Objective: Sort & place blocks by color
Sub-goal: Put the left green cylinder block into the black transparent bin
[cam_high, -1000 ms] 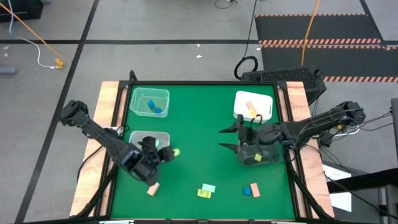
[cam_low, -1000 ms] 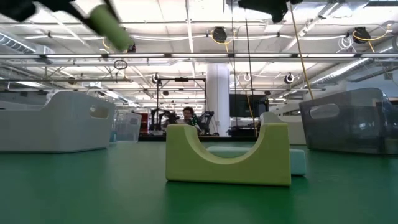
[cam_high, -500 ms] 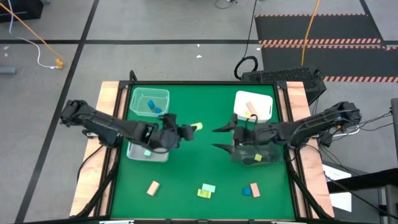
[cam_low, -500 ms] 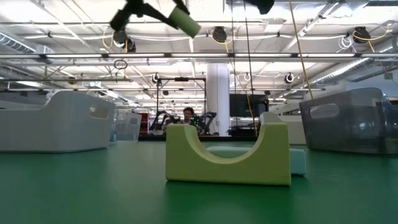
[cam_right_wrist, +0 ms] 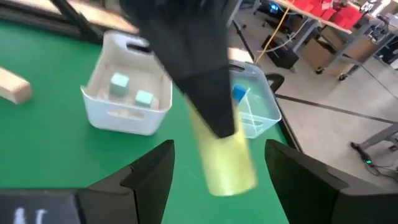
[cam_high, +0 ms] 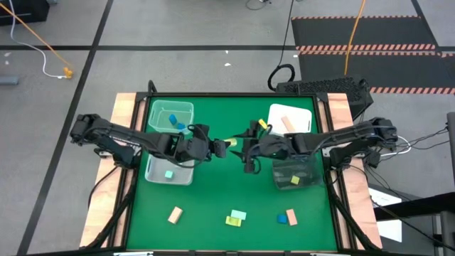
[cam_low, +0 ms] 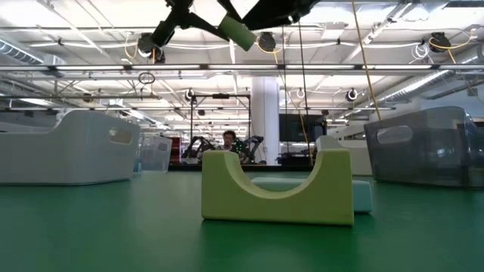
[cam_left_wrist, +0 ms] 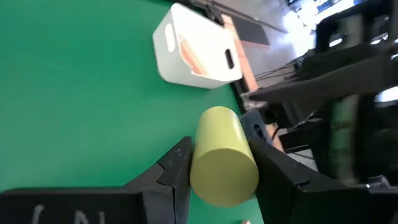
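Yellow-green and round like a short stick, the cylinder block (cam_left_wrist: 222, 157) was up in the air over the middle of the green table (cam_high: 227, 188), not touching it. The left gripper (cam_left_wrist: 217, 163) had its two fingers squeezed on the block's round sides, so the block stuck out past the fingertips. Its long way pointed across the table, toward the other arm.

The right gripper (cam_right_wrist: 214, 165) was right there, just beside the free end of the block. Its fingers were spread wide apart and held nothing. From its own camera the block sat in the gap between those fingers, with its long way running out ahead of them. So the block lay straight in front of the right gripper and very near it. It looked like one arm was about to pass the block to the other. The right fingers would need to close on the free end while the left ones let go.

Beside the right arm stood a dark tray (cam_high: 295, 174) with a yellow-green piece in it, which was likely where this block should go. Near it was a white tray (cam_high: 304, 117) with a tan block. On the left side were a clear tray (cam_high: 186, 109) with blue blocks and a grey tray (cam_high: 158, 176) with mint ones. More blocks lay on the table's near part, among them a yellow-green arch (cam_low: 277, 189).

Behind the table was a big, bright workshop.
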